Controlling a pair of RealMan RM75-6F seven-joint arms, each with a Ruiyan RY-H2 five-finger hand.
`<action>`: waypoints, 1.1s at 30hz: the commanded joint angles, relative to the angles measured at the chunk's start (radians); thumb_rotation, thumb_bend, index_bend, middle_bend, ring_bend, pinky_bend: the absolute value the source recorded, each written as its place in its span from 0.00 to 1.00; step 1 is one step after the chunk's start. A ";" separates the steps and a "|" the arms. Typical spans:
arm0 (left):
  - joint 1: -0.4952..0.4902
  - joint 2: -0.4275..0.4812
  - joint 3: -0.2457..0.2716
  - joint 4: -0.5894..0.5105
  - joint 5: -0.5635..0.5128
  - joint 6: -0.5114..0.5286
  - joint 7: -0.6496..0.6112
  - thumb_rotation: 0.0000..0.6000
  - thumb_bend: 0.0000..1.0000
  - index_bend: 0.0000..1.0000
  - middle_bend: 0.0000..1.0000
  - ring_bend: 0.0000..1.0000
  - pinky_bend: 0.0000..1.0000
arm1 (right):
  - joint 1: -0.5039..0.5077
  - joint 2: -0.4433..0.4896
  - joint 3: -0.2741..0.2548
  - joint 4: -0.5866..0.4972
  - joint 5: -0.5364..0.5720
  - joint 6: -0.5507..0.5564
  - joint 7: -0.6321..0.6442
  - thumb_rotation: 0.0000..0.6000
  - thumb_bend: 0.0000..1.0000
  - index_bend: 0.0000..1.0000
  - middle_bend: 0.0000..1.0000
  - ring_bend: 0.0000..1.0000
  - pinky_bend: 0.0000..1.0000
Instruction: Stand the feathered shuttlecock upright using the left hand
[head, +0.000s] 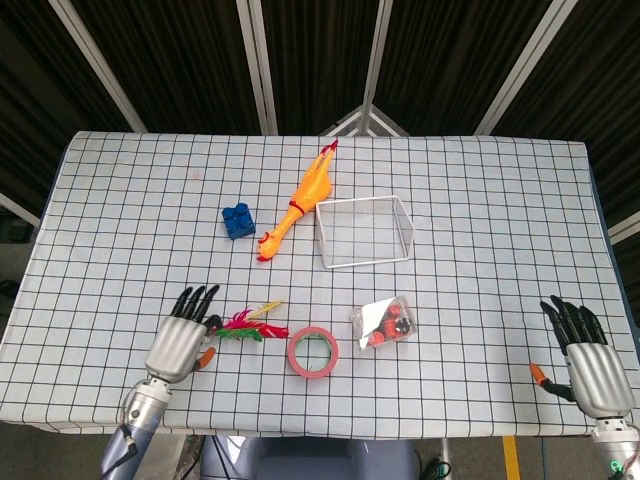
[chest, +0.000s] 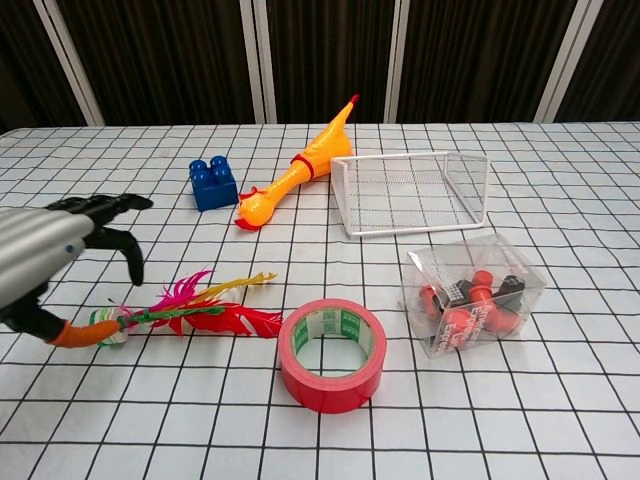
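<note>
Silver-backed and black-fingered, the left hand hangs over the near-left part of the checked tablecloth, fingers spread apart and curling slightly downward, nothing held in them. Its orange-tipped thumb sits just beside the round green-and-white base of the feathered shuttlecock; whether it touches I cannot tell. That shuttlecock lies flat on its side, base to the left, pink, red and yellow plumes fanning out to the right toward a glossy red tape roll, which stands close by with its hole facing up. Over at the near-right edge, the right hand hovers above the table, fingers stretched and parted, empty.

Further off, a rubbery orange chicken stretches diagonally, long neck pointing to the near side. A knobbly blue plastic brick sits to its left, and a white wire-mesh basket to its right. A crinkly clear plastic box holding red and black pieces lies right of the tape.
</note>
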 joint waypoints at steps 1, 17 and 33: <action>-0.027 -0.090 -0.004 0.058 -0.010 -0.002 0.052 1.00 0.41 0.45 0.02 0.00 0.00 | -0.001 0.001 0.000 0.001 0.001 0.001 0.005 1.00 0.34 0.00 0.00 0.00 0.00; -0.070 -0.223 -0.043 0.156 -0.045 0.014 0.104 1.00 0.52 0.52 0.06 0.00 0.00 | -0.001 0.003 -0.001 0.001 -0.003 0.002 0.012 1.00 0.34 0.00 0.00 0.00 0.00; -0.076 -0.181 -0.042 0.109 -0.043 0.051 0.090 1.00 0.62 0.58 0.07 0.00 0.00 | -0.002 0.005 -0.001 -0.002 0.002 -0.001 0.015 1.00 0.34 0.00 0.00 0.00 0.00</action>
